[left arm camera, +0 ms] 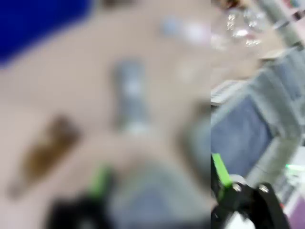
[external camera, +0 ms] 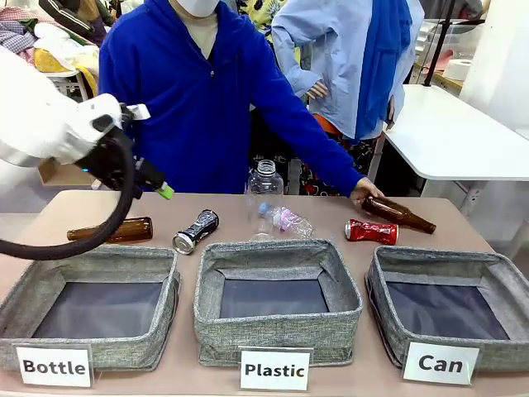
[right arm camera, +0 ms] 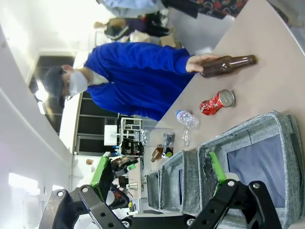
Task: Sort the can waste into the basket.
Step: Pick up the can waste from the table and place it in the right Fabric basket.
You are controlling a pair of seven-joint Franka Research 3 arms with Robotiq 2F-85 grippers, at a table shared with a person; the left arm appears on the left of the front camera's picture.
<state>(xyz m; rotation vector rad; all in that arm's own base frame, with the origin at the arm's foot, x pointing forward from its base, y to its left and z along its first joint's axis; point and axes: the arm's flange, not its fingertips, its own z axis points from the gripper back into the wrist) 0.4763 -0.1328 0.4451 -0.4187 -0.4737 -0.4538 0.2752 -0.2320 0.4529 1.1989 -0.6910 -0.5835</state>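
- The left hand [external camera: 161, 188] hangs open over the back-left part of the surface [external camera: 331, 219] and holds nothing. Its own camera is too blurred to add much.
- The "Bottle" basket [external camera: 25, 289] sits at the near left with a bare dark floor and nothing in it. A brown bottle [external camera: 111, 231] lies just behind its far rim.
- The black can [external camera: 196, 231] lies on the surface near the left hand, below it and a little to its right. Its long axis runs on a slant, with the silver end toward the near left and the other end toward the far right.
- The left arm looks the nearer one for this can. I'd judge it needs a short drop, with the fingers turned across that slant.
- The "Plastic" basket [external camera: 211, 310] in the middle holds nothing either. Behind it, one clear bottle [external camera: 264, 194] stands upright and another [external camera: 288, 220] lies on its side.
- The red can [external camera: 371, 231], crushed, lies on its side with its long axis running left to right. It is just behind the far-left corner of the "Can" basket [external camera: 380, 306], close to the rim.
- A second brown bottle [external camera: 398, 214] lies behind the red can, under the person's hand [external camera: 364, 192].
- The "Can" basket stands at the far right with nothing in it. It is well apart from the black can, with the "Plastic" basket between them.
- The right hand [right arm camera: 159, 169] is spread wide and empty. It looks across the "Can" basket toward the red can, so I'd judge it the nearer one for that can.
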